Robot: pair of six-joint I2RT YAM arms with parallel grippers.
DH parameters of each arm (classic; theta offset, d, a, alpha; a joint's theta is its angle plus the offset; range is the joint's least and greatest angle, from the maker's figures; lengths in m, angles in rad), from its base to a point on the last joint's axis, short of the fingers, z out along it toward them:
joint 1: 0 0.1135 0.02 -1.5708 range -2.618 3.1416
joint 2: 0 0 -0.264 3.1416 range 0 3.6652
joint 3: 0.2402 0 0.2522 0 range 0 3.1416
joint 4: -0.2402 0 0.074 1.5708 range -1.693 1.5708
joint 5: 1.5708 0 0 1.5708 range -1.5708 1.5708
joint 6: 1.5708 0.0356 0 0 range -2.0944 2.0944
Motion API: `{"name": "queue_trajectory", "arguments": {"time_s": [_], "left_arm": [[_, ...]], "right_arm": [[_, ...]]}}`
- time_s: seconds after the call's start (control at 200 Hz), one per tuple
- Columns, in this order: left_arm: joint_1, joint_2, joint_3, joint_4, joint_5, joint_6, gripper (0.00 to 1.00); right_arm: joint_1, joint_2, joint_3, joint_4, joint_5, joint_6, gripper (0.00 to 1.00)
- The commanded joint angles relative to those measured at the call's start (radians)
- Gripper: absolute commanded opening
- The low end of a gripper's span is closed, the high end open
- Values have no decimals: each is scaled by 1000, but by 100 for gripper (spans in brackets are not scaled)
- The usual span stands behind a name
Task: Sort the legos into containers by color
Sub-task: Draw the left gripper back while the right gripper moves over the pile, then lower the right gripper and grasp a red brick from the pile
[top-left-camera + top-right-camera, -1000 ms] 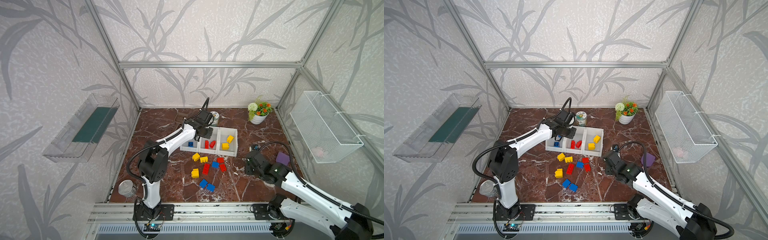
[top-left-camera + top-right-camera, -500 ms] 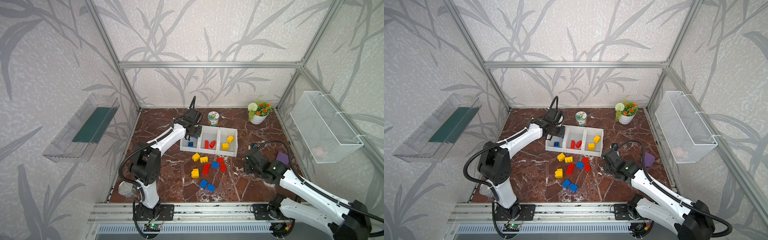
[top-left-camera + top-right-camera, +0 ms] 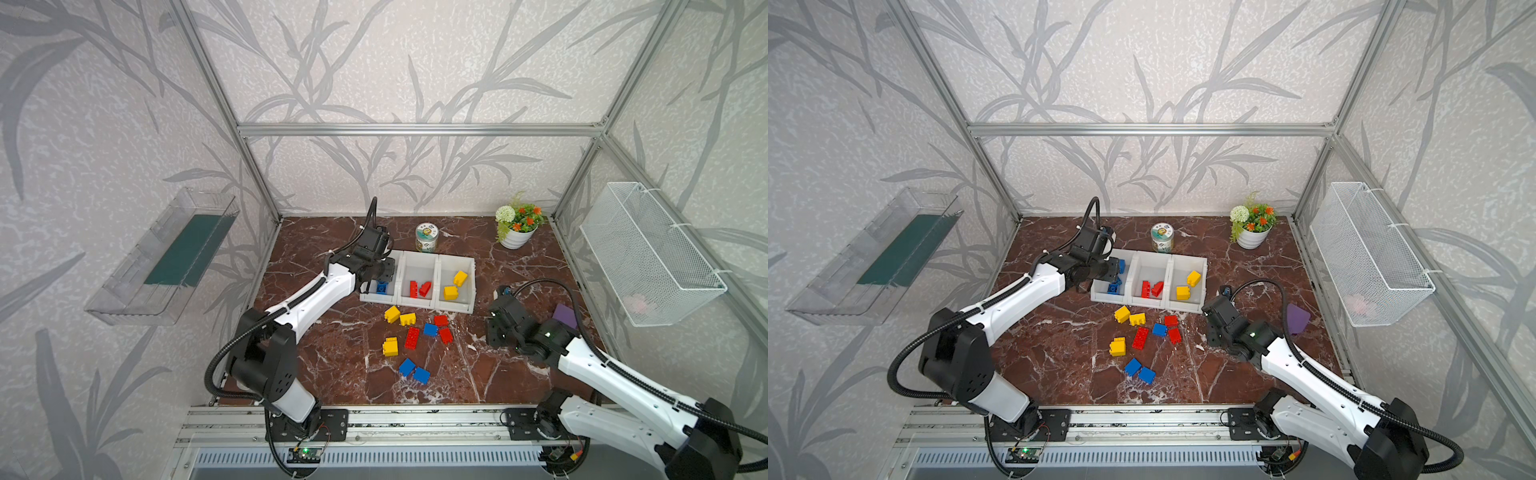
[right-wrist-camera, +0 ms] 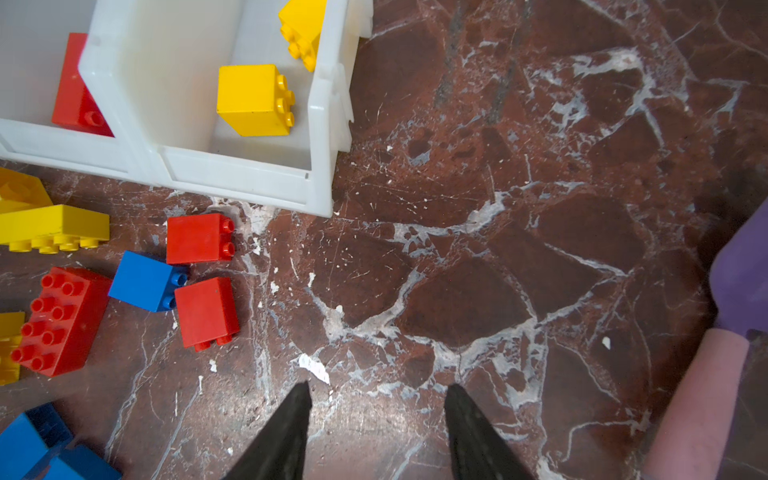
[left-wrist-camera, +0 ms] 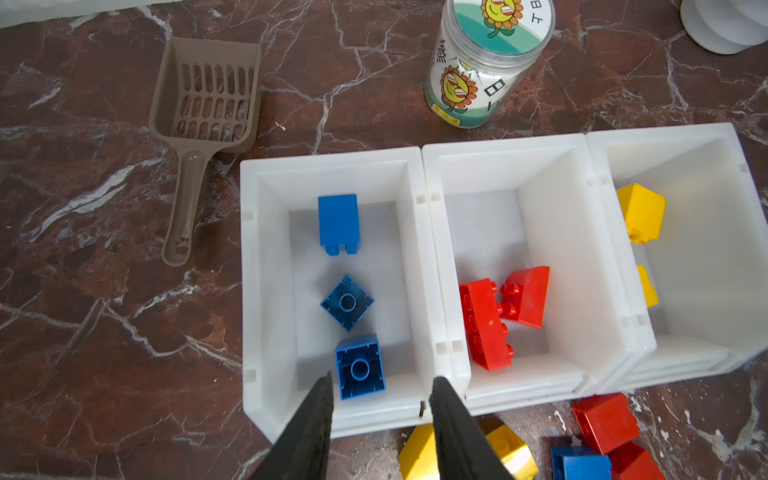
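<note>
Containers [image 3: 419, 300] span left–right; long red lego [image 3: 412, 337] lies studs-up, pointing at them. Left fingers [image 5: 316, 415], right fingers [image 4: 291, 428]: released, empty.

Three white bins [image 5: 332, 156] in a row here, and the tally inside reads three blue bricks [image 5: 347, 302], two red bricks [image 5: 486, 324] and two yellow bricks [image 3: 451, 292], seven in all. Out on the table [image 3: 332, 374] there are nine more: three loose yellow bricks [image 3: 392, 314], three loose red bricks [image 3: 411, 337], three loose blue bricks [image 3: 406, 367]. Round the edges, one each: a jar [image 3: 427, 237], a potted plant [image 3: 516, 224], a brown scoop [image 5: 205, 104], a purple-headed tool [image 3: 565, 316], a wire basket [image 3: 648, 253], a clear tray [image 3: 120, 291].
</note>
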Motion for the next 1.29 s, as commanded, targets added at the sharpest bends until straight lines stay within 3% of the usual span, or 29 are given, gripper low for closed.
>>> {"name": "queue_trajectory", "arguments": {"time_s": [0.0, 0.195, 0.52, 0.945, 1.08, 1.29], "left_arm": [[9, -78, -54, 42, 17, -23, 44], [11, -181, -136, -45, 12, -76, 44], [11, -373, -377, 45, 24, -192, 46], [11, -512, -503, 66, 45, -244, 47], [12, -526, -524, 72, 55, -257, 47], [12, -545, -537, 77, 57, -263, 47]], "right_arm": [[-1, 30, 35, -16, -47, -9, 54], [23, 133, 91, -12, -142, -23, 54], [79, 371, 152, 117, -223, -96, 59], [149, 661, 286, 172, -223, -102, 62], [150, 704, 295, 167, -206, -95, 56], [155, 711, 290, 155, -181, -88, 39]]}}
